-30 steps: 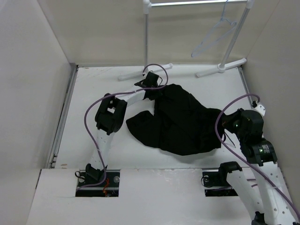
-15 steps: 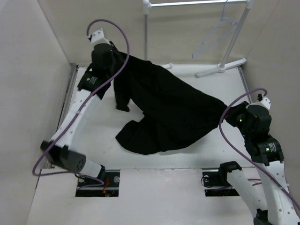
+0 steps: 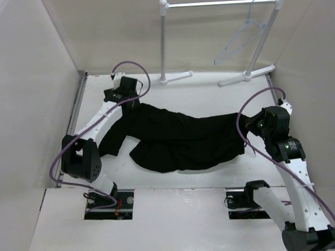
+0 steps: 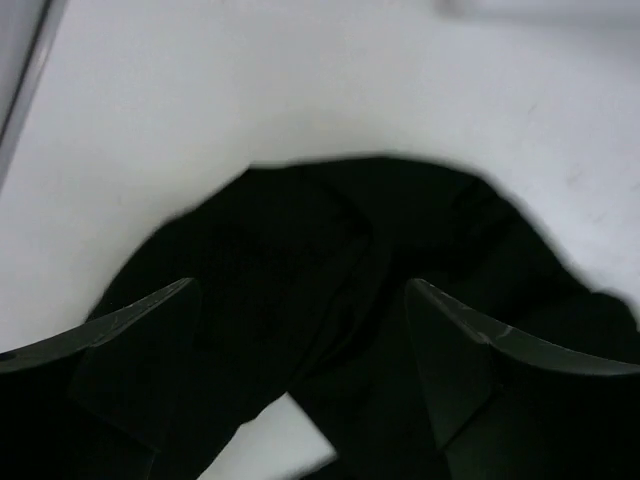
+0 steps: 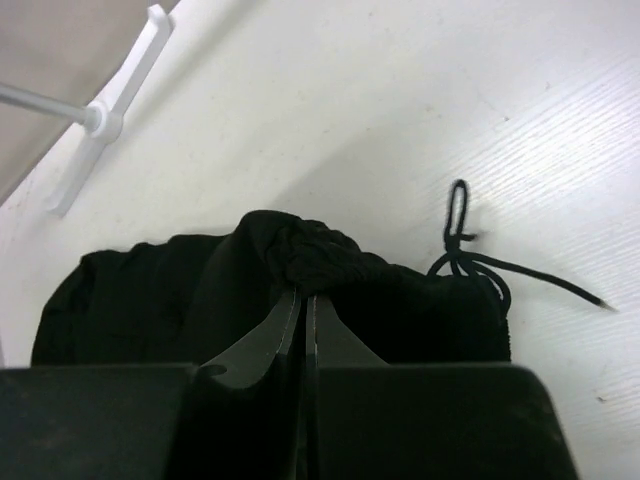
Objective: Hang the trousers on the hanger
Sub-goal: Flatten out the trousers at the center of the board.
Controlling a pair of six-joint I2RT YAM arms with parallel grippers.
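1. Right claw. The right gripper [image 5: 303, 295] is clamped tight on the right end of the trousers [image 3: 183, 138]. We see a bunched, gathered hem pinched at its fingertips. A thin black drawstring [image 5: 480, 265] trails from that end onto the white table [image 3: 209, 94], so we take this end for the waistband.

2. Garment. The trousers slope down to the table from their raised right end. Their long axis runs left to right, and a fold bulges toward the arm bases. The cloth is soft, matte black and limp, and we judge that it will sag wherever it is unsupported.

3. Left claw. The left gripper [image 4: 300, 285] hangs over the left end of the trousers with its jaws spread wide. It holds nothing, and the dark cloth lies below the two fingers.

4. Target. The hanger [image 3: 238, 44] is a thin, pale wire triangle with a curved hook. It hangs tilted from the rail [image 3: 220, 4] of the white rack, beyond the trousers and above their right end, well apart from them.

5. Governing relation. The hanger lies far-right of the trousers, so the right arm is the nearer one. We judge that the next move needs the trousers lifted toward the hanger.
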